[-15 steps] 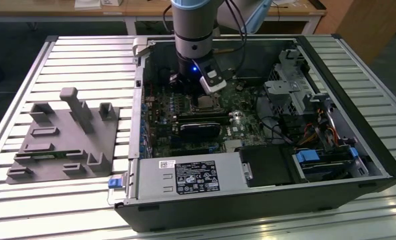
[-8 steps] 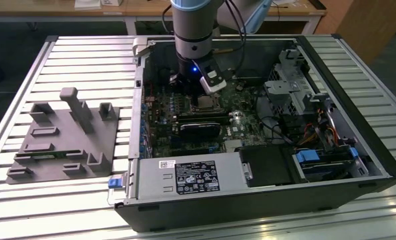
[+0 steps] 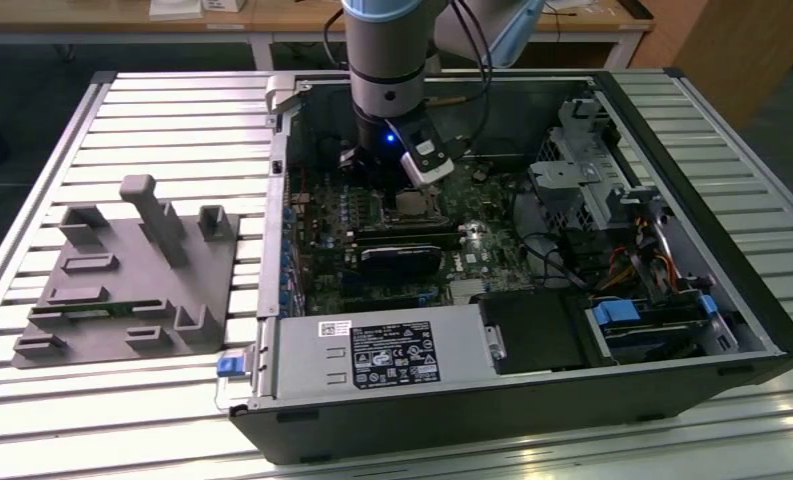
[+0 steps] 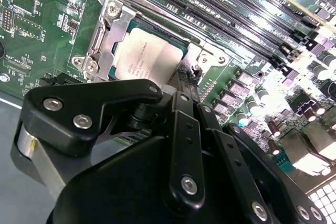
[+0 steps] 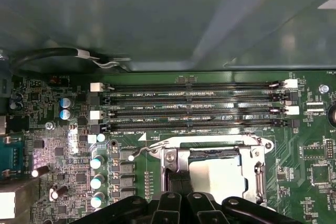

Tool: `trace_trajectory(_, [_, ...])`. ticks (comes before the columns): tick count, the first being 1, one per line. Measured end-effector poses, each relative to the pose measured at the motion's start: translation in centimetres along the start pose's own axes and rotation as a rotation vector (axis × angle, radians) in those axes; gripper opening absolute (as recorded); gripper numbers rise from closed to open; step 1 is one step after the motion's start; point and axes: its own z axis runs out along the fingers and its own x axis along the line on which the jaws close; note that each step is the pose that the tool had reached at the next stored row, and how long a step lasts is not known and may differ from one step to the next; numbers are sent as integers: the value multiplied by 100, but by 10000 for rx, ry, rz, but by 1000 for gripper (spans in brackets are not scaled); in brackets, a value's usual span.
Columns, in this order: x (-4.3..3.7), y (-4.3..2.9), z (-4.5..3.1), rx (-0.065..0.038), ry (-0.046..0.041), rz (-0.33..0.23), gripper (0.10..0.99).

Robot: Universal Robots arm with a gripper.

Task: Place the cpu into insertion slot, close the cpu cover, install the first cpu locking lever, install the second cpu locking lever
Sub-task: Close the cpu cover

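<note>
The cpu (image 4: 142, 59) (image 5: 218, 177) lies flat in the insertion slot (image 3: 410, 207) on the green motherboard. The silver cpu cover (image 4: 105, 30) (image 5: 258, 166) is down around it, its window framing the chip. A thin wire locking lever (image 5: 144, 150) with a hooked end sticks out from one corner of the socket, and a lever rod (image 4: 157, 11) runs along one side of the frame. My gripper (image 4: 185, 77) (image 5: 178, 182) (image 3: 399, 188) hangs just over the socket's edge beside the cpu. Its black fingers are drawn together, and I cannot see anything between them.
Four long memory slots (image 5: 199, 106) run beside the socket. A black card (image 3: 403, 250) lies just in front of it, then the power supply (image 3: 383, 355) and drive bays (image 3: 650, 320). The case walls (image 3: 279, 200) close in around. A grey fixture (image 3: 129, 270) sits on the table outside.
</note>
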Motion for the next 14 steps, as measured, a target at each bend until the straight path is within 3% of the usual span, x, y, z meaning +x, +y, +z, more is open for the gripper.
trace_trajectory(14, [-39, 3, -21, -2, -1, -12, 106])
